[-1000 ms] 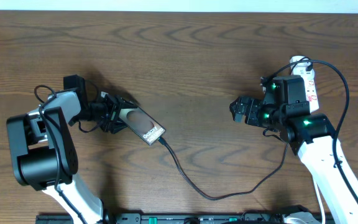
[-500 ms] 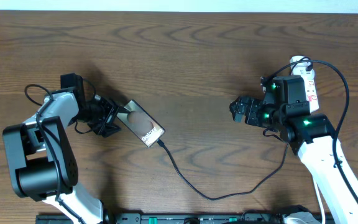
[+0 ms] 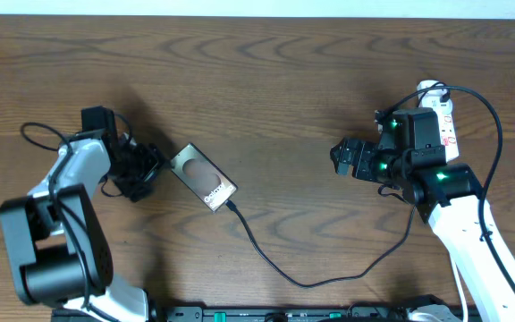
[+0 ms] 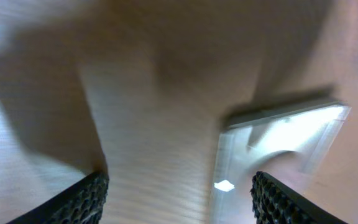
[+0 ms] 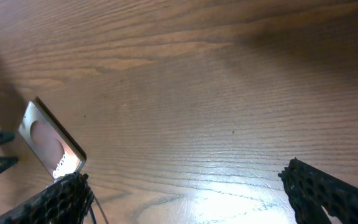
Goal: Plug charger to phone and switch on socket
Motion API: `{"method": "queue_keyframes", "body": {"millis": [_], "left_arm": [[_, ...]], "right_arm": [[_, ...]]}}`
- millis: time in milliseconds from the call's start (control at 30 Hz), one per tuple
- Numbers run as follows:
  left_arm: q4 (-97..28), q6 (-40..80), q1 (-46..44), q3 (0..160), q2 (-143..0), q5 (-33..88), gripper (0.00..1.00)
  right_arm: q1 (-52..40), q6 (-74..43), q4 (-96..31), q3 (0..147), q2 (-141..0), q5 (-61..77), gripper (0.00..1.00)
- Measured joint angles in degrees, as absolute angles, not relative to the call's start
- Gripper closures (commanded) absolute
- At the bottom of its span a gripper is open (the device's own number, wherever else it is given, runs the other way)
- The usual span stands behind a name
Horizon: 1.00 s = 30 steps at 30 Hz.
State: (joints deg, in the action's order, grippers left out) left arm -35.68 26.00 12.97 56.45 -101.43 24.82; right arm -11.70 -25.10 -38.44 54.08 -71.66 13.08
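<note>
The phone [image 3: 202, 176] lies flat on the wooden table, left of centre, its lettered end toward the lower right. It also shows in the right wrist view [image 5: 50, 144] and blurred in the left wrist view [image 4: 278, 149]. The charger cable [image 3: 302, 279] runs from the phone's lower right end, where its plug tip [image 3: 232, 205] sits, in a loop toward the right. My left gripper [image 3: 153, 167] is open and empty just left of the phone, apart from it. My right gripper [image 3: 340, 158] is open and empty over bare table. The white socket [image 3: 443, 116] lies behind the right arm.
The right arm's body covers much of the socket strip. Thicker black robot cables [image 3: 490, 116] loop beside the left arm [image 3: 38, 134] and over the right arm. A dark rail [image 3: 266, 314] runs along the table's front edge.
My left gripper has let go of the phone and drawn back to the left. The phone now lies free on the table. The right arm has not moved.
</note>
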Motion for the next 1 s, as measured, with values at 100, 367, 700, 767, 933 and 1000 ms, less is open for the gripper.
{"method": "queue_keyframes", "body": {"millis": [100, 367, 700, 767, 933, 1000], "left_arm": [[-36.03, 23.16, 13.28, 54.85, -97.89, 20.75, 0.23], [-37.56, 14.94, 10.26, 54.5, -78.15, 17.23, 0.23], [-37.93, 9.78, 6.2, 54.5, -66.39, 16.4, 0.02], [-37.95, 9.58, 6.2, 54.5, -66.37, 16.36, 0.02], [-37.93, 9.15, 6.2, 54.5, -66.37, 16.36, 0.01], [-37.95, 9.13, 6.2, 54.5, -66.37, 16.36, 0.01]], "right_arm": [[-11.7, -25.12, -38.37, 54.08, -71.66, 13.08, 0.01], [-11.7, -25.1, -38.35, 54.08, -71.66, 13.15, 0.01], [-11.7, -25.1, -38.37, 54.08, -71.66, 13.23, 0.01], [-11.7, -25.1, -38.35, 54.08, -71.66, 13.19, 0.01], [-11.7, -25.1, -38.74, 54.08, -71.66, 12.4, 0.01], [-11.7, -25.08, -38.72, 54.08, -71.66, 12.6, 0.01]]}}
